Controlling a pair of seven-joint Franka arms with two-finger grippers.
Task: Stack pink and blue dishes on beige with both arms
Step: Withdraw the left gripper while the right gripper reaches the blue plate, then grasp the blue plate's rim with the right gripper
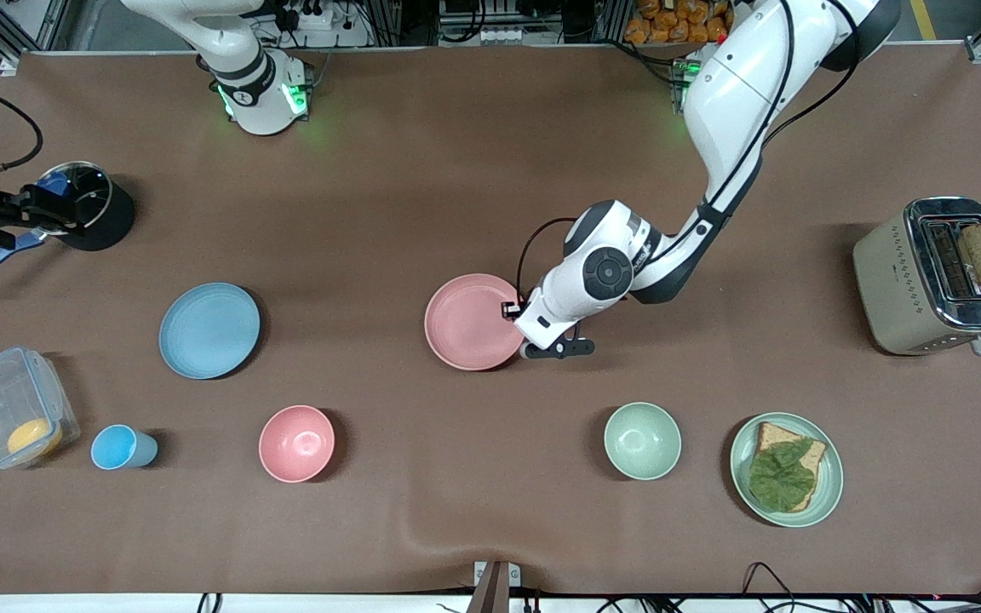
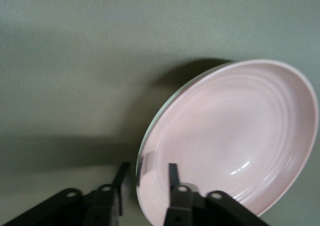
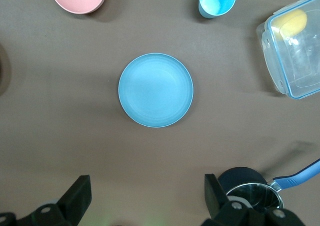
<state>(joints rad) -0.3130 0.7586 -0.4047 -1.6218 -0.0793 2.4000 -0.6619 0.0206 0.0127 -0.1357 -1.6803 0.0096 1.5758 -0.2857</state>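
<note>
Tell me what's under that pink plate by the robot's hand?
Just the table top is beneath the pink plate; the thin pale rim is the plate's own. The left end effector straddles its edge.

No words, brand names, numbers or signs can be read on anything here. The toaster [image 1: 933, 277] at the left arm's end of the table carries a small dark mark and a dotted pattern on its side, but no letters can be made out in it.
</note>
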